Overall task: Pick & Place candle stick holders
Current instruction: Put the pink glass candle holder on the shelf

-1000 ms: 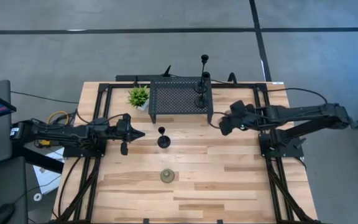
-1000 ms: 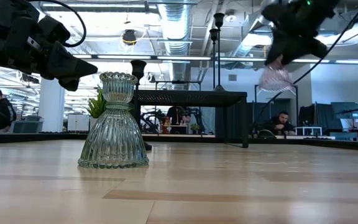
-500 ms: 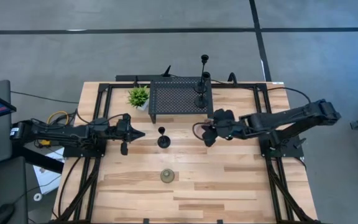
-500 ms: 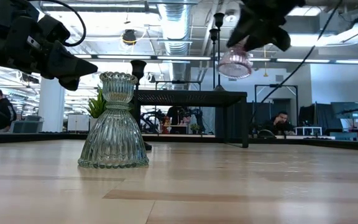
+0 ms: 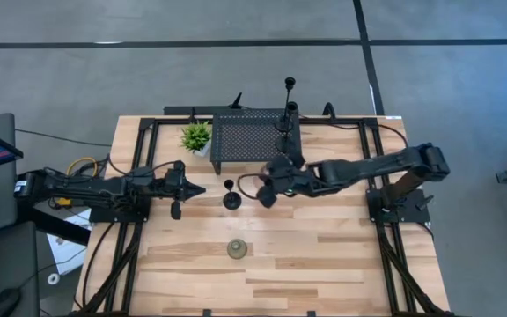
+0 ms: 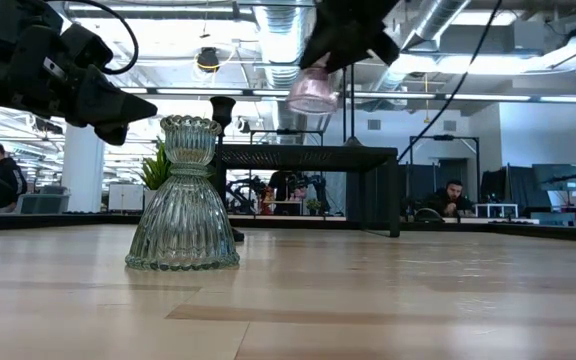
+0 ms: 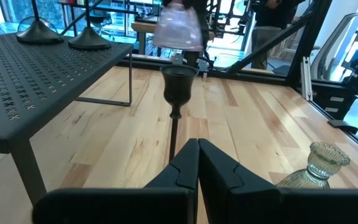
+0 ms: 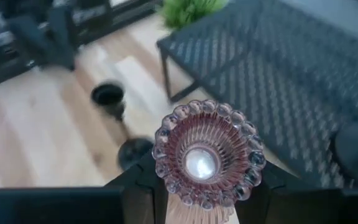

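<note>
The right tool (image 5: 267,189) grips the pinkish ribbed glass candle holder (image 8: 207,158) in the air beside the black perforated metal stand (image 5: 253,137), where a low swing could topple the short black stemmed holder (image 5: 231,195) nearby; the left tool (image 5: 183,189) waits pinched together.

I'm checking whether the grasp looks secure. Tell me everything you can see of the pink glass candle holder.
The pink glass candle holder is a small ribbed piece of clear pinkish glass with a scalloped round rim and a pale centre. The right gripper holds it between its two dark fingers, off the table. In the low view it hangs in the air, wider end down, above the level of the black perforated stand. From above, it sits by the stand's front edge, near the short black holder. Nothing else touches it.
</note>
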You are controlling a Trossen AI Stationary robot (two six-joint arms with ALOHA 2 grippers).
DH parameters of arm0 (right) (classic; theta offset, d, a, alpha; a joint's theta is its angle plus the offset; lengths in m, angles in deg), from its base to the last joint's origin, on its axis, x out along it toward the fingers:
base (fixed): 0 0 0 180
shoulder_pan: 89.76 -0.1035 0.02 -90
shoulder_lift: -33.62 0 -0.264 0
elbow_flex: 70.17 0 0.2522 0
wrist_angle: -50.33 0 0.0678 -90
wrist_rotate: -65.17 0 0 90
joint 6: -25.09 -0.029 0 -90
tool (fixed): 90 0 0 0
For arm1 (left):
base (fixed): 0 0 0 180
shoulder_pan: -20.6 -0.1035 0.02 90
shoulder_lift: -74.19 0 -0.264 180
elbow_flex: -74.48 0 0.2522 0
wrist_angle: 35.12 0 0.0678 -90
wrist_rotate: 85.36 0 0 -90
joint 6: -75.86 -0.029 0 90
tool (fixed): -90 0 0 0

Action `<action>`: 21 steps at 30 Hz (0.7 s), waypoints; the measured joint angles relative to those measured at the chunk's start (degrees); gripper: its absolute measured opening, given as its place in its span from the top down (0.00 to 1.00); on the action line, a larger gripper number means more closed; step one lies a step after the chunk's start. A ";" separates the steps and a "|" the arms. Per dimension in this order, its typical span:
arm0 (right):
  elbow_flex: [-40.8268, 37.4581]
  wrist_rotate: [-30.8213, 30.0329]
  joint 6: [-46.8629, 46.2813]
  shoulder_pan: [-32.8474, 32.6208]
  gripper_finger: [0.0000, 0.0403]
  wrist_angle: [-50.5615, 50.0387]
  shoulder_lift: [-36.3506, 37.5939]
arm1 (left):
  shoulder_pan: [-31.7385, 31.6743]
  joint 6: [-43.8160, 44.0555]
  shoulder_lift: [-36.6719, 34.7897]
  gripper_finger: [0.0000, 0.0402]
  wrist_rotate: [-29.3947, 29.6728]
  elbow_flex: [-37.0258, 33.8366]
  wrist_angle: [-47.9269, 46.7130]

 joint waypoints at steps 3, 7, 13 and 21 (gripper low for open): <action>2.24 -2.61 1.77 1.07 0.71 1.06 -2.40 | 0.00 0.00 0.02 0.98 0.00 0.00 0.00; 4.09 -3.13 2.96 3.04 0.71 2.61 -4.91 | 0.00 0.00 0.00 0.98 0.00 0.00 0.00; 4.49 -3.27 2.98 6.49 0.71 7.08 -7.32 | -0.02 0.00 0.00 0.98 -0.01 0.00 0.00; 4.39 -4.16 2.36 8.18 0.71 9.41 -7.56 | 0.00 0.00 0.01 0.98 -0.01 0.00 0.00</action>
